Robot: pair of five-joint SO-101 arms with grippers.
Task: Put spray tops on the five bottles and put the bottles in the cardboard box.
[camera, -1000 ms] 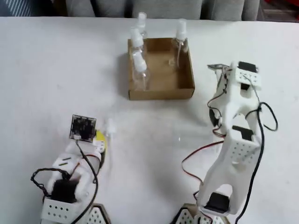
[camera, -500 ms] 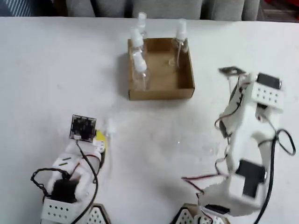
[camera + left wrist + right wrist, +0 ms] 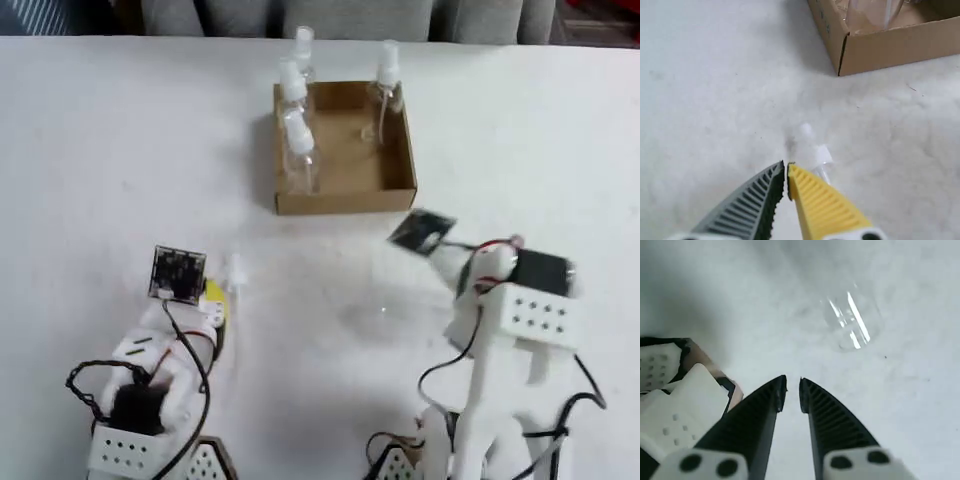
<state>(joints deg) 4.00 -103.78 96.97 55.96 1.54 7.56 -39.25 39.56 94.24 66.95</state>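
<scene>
Several clear bottles with white spray tops (image 3: 298, 140) stand in the cardboard box (image 3: 398, 190) or at its far rim. One clear bottle without a top (image 3: 852, 322) lies on the white table, faint in the high view (image 3: 384, 303). My right gripper (image 3: 790, 386) hovers just short of it, its fingers nearly together with nothing between them. A loose white spray top (image 3: 812, 149) lies on the table just past and beside the yellow finger (image 3: 815, 197) of my left gripper (image 3: 786, 171), which is shut. The same spray top (image 3: 235, 268) lies left of centre in the high view.
The right arm (image 3: 510, 310) stands bent over the front right of the table, its camera board (image 3: 422, 232) just in front of the box. The left arm (image 3: 150, 370) sits at the front left. Chairs line the far edge.
The right arm has swung from beside the box's right side back toward the front and the middle, ending low over the lying bottle. The left arm has not moved.
</scene>
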